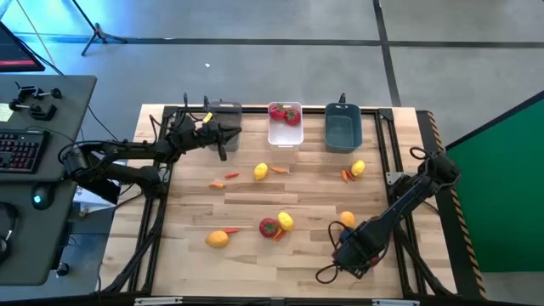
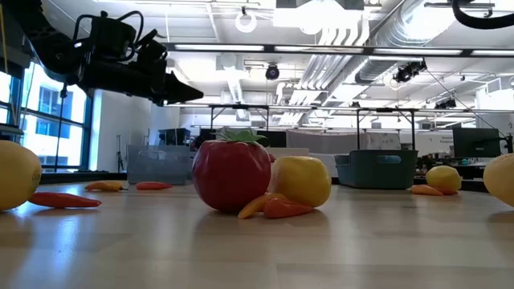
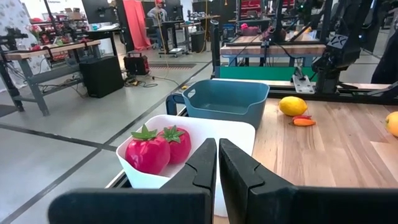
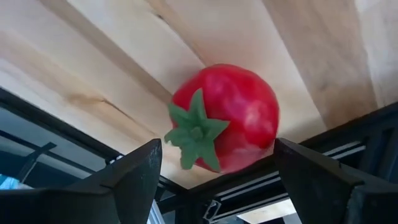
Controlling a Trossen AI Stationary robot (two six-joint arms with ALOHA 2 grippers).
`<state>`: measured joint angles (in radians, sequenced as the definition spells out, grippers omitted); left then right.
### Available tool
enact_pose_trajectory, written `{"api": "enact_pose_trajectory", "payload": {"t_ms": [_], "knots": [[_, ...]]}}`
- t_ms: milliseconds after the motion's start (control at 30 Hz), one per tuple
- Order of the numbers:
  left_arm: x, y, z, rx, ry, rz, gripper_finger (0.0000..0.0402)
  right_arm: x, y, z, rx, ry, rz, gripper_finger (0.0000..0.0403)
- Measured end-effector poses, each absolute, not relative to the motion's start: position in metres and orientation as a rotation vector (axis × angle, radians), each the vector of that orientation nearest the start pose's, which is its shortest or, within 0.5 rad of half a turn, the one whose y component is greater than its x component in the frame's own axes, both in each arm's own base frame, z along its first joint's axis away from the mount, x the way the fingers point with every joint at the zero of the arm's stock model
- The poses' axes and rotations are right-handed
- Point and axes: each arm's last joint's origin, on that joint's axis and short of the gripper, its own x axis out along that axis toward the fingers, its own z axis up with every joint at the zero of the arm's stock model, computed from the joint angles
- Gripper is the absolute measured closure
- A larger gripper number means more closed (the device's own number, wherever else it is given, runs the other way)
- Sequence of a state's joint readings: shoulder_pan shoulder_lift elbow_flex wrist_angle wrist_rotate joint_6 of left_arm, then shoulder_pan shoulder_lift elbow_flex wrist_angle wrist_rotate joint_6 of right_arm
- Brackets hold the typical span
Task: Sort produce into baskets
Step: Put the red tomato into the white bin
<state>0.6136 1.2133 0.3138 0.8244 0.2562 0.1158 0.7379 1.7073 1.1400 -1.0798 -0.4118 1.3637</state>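
My left gripper [image 1: 223,136] is shut and empty, held above the table beside the smoky grey bin [image 1: 224,113]; it also shows in the low view [image 2: 191,94]. In the left wrist view its shut fingers [image 3: 217,163] point past the white bin [image 3: 186,177], which holds two tomatoes [image 3: 158,149], toward the teal bin [image 3: 225,99]. My right gripper [image 1: 350,255] is open near the table's near edge. In the right wrist view [image 4: 217,152] its fingers stand on either side of a red tomato [image 4: 233,118] lying on the wood, without touching it. The arm hides this tomato in the high view.
Loose on the table lie several lemons [image 1: 261,172] [image 1: 358,167] [image 1: 218,239], another tomato [image 1: 269,227] next to a lemon [image 1: 286,221], and small chili peppers [image 1: 218,184] [image 1: 345,176]. A black frame rail [image 1: 399,170] runs round the table. A desk with a keyboard [image 1: 21,149] stands to the left.
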Motion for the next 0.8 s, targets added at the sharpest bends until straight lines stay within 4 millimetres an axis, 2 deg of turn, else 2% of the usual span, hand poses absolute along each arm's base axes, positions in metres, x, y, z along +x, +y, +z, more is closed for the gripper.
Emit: {"api": "enact_pose_trajectory", "payload": {"t_ms": [267,800], "knots": [[0.186,0.122,0.187,0.075,0.106,0.352,0.0397,0.197,0.211,0.182,0.593,1.899,-0.362,0.0102],[0.186,0.122,0.187,0.099,0.111,0.351,0.0397,0.191,0.209,0.167,0.559,1.916,-0.276,0.0105]]}}
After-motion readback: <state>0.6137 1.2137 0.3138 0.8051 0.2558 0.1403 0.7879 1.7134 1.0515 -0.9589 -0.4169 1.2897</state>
